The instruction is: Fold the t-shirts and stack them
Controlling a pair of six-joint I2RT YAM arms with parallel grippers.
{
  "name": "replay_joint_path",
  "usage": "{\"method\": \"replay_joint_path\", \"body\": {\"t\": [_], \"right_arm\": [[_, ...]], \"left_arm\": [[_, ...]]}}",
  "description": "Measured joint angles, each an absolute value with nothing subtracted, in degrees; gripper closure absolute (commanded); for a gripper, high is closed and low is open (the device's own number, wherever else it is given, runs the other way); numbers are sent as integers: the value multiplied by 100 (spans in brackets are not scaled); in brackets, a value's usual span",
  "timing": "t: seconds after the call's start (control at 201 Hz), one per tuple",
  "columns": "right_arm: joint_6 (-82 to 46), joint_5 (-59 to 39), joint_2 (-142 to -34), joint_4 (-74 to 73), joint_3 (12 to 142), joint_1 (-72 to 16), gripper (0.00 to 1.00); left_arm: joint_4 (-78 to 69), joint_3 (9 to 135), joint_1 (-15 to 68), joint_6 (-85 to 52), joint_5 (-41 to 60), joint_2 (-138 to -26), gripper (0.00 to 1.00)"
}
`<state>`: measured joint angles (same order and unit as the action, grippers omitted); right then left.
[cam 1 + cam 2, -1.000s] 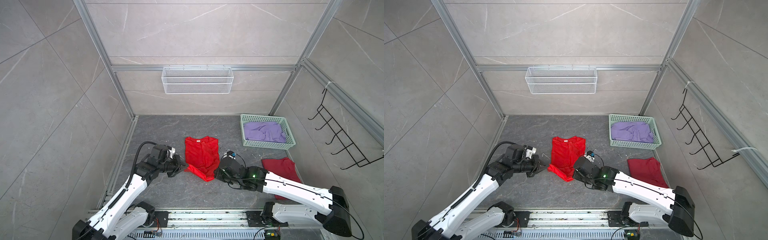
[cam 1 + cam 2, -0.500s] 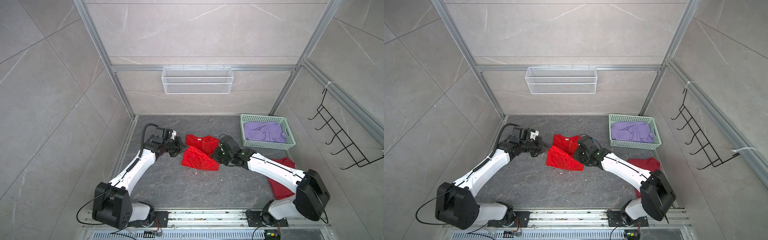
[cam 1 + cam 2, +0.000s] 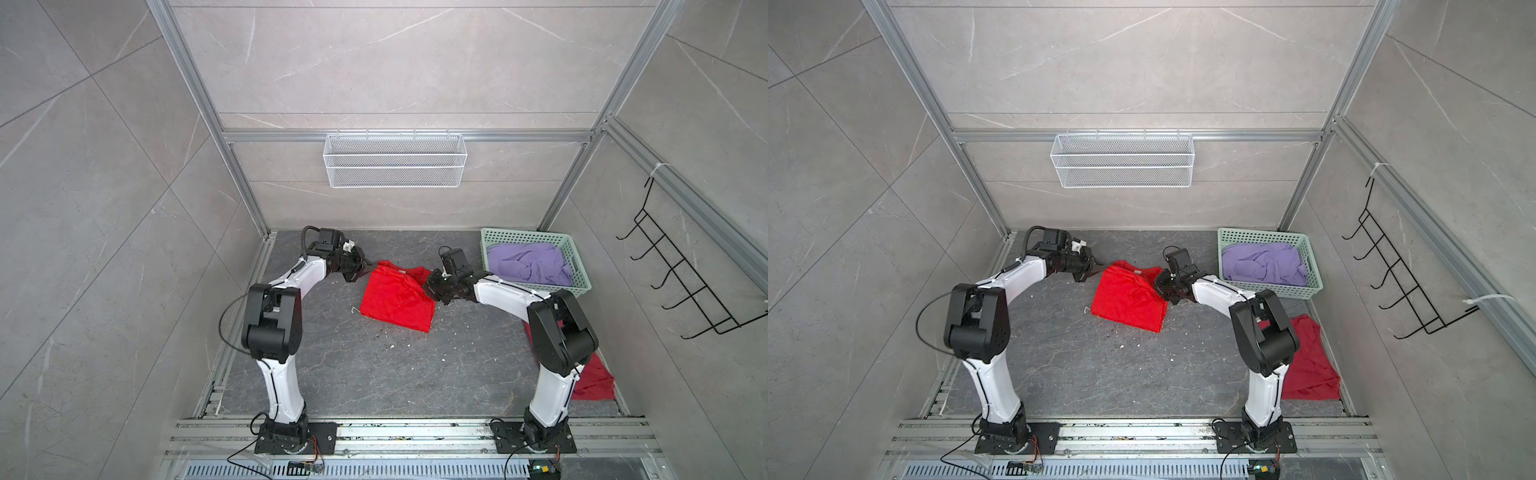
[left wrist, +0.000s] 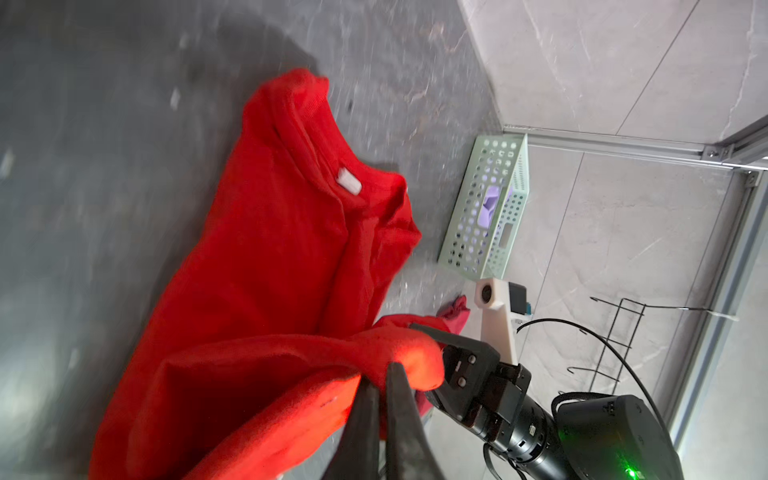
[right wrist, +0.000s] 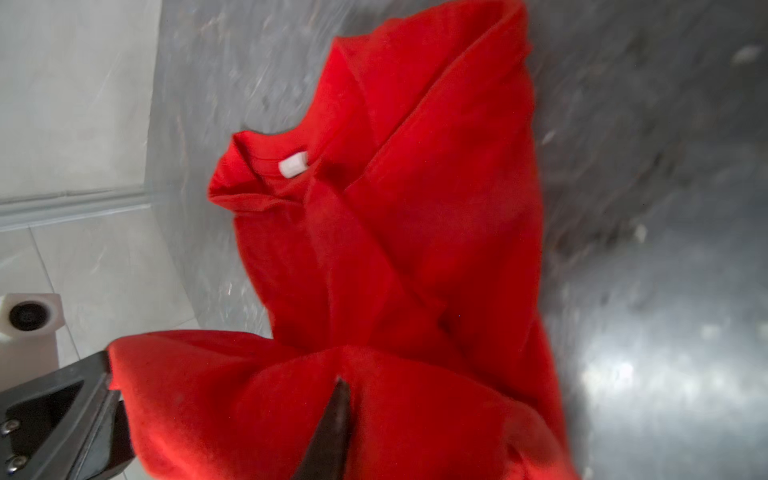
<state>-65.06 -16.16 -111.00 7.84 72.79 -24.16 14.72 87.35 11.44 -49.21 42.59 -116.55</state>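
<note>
Both arms have carried the hem of the bright red shirt [image 3: 395,297] [image 3: 1129,297] from the near end up to its collar since a second ago, so it now lies doubled on the grey counter [image 3: 374,374], about midway between the arm bases and toward the back wall. The left gripper [image 3: 368,268] [image 3: 1098,266] sits at the far left corner of the fold and the right gripper [image 3: 430,286] [image 3: 1160,286] at the far right corner.

A small white label [image 4: 348,183] [image 5: 293,164] shows inside the collar – any print on it is too blurred to read.

From the left wrist, the left gripper [image 4: 379,372] has its jaws narrow, a bunched edge of red cloth pinched at their tips. From the right wrist only one finger [image 5: 332,419] of the right gripper shows; cloth covers the rest, so I cannot tell how its jaws stand.

The lavender shirt [image 3: 528,264] lies crumpled in the mint-green basket [image 3: 577,266] at the far right corner. The darker red shirt [image 3: 1308,365] lies on the counter at the near right – partly hidden behind the right arm in both top views.
</note>
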Motion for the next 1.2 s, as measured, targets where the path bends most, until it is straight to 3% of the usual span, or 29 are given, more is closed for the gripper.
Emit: {"method": "replay_joint_path", "body": {"t": [0.179,0.418,0.727,0.961,1.205], "right_arm": [[-6479,-1632,-11424,204,7334,-2104,42],[-6112,-1490,-11153,-237,7247,-2001,41],[-5673,-1194,-10694,47,7225,-2633,42],[-5596,-1214,-11395,196,7795,-3124,42],[-5216,-923,-12280,760,8735,-2956,43]], "left_arm": [[1055,9113,1079,-5098,4414,-12348,62],[425,9113,823,-5413,4541,-12451,58],[1114,8193,1173,-4565,3966,-11113,54],[1190,7767,1890,-4331,3887,-10807,54],[1173,7730,1896,-4320,3750,-11260,54]]}}
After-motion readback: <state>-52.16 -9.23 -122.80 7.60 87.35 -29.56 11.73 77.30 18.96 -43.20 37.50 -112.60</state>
